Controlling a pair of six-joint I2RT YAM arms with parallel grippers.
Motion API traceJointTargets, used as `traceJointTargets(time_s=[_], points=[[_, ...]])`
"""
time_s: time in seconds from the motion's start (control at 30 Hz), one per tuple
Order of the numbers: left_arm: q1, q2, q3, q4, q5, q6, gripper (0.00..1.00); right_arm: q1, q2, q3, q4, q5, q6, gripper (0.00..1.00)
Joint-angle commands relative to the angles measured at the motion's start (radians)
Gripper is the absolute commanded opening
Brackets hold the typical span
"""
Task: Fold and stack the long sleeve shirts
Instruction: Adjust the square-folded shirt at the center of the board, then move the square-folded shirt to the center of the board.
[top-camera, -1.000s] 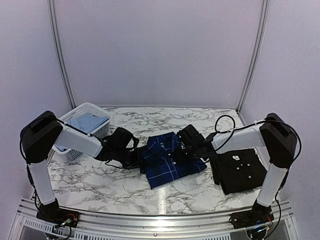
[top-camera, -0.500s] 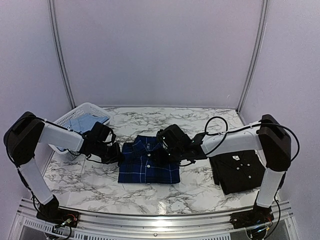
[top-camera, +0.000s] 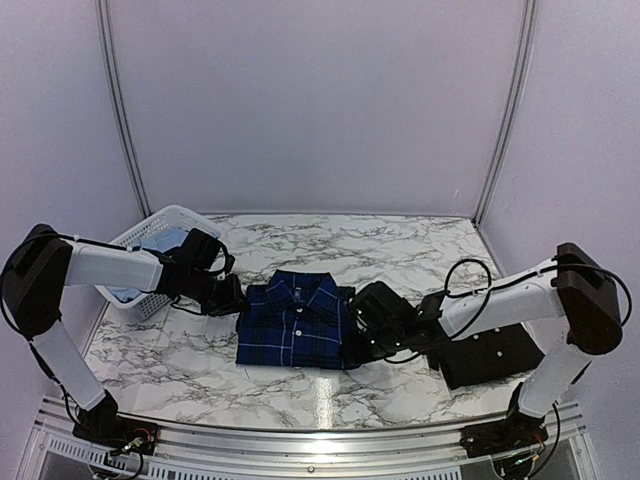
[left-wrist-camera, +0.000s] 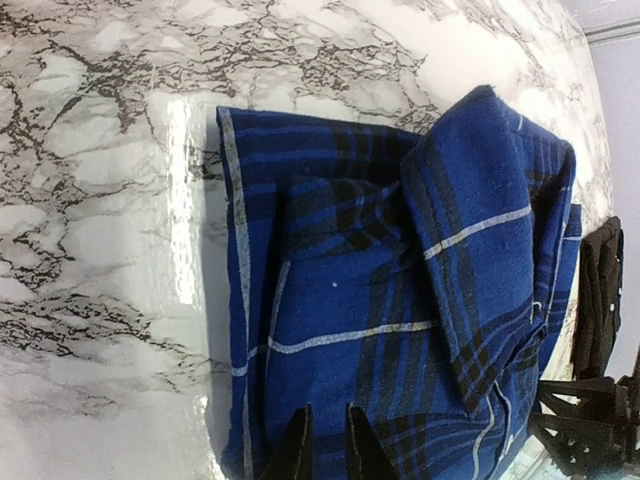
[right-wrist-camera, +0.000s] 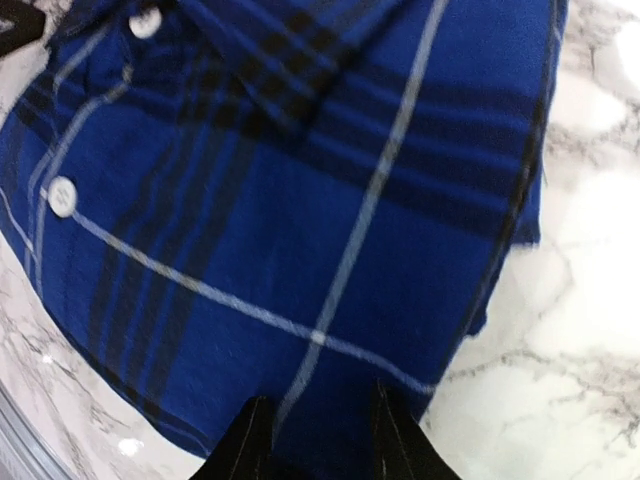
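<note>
I count three shirts. The plaid shirt (top-camera: 295, 320) lies folded flat in the middle of the table (top-camera: 330, 240), collar toward the back wall and white buttons up. The black shirt (top-camera: 495, 350) lies folded near the right edge, part of it hidden under my right arm. The pale blue shirt (top-camera: 163, 244) sits in the one white basket (top-camera: 178, 211) at the far left corner. The plaid shirt is nearer to the basket than to the black shirt, with bare marble between them. There is open marble behind its collar as far as the back wall, and a clear strip in front of it before the near rail. The left gripper (top-camera: 237, 300) is at the plaid shirt's left edge. On the left wrist camera its fingers (left-wrist-camera: 299, 452) stand almost together with only a thin slit between, low over the cloth, and I cannot tell whether any cloth is caught in them. The right gripper (top-camera: 356, 330) is at the shirt's right edge. On the right wrist camera its fingers (right-wrist-camera: 250, 442) are partly spread over the folded edge, and plaid cloth shows in the gap between them.
</note>
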Motion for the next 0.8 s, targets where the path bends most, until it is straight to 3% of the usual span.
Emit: traceJointTargets(time_s=[0.0, 0.17, 0.4, 0.6, 0.77], points=[[0.002, -0.030, 0.040, -0.058, 0.016, 0.032, 0.16, 0.013, -0.029, -0.040, -0.028, -0.003, 0.043, 0.32], [0.005, -0.049, 0.027, -0.085, 0.002, 0.047, 0.23, 0.006, -0.087, 0.011, -0.136, 0.093, 0.045, 0.33], [0.019, -0.122, -0.040, -0.092, 0.008, 0.063, 0.36, -0.095, -0.170, 0.060, -0.403, 0.276, 0.069, 0.47], [0.022, -0.160, -0.054, -0.096, 0.024, 0.066, 0.40, -0.121, -0.213, 0.057, -0.636, 0.424, 0.160, 0.48], [0.022, -0.161, -0.044, -0.098, 0.041, 0.073, 0.40, -0.120, -0.230, 0.037, -0.733, 0.468, 0.228, 0.49]])
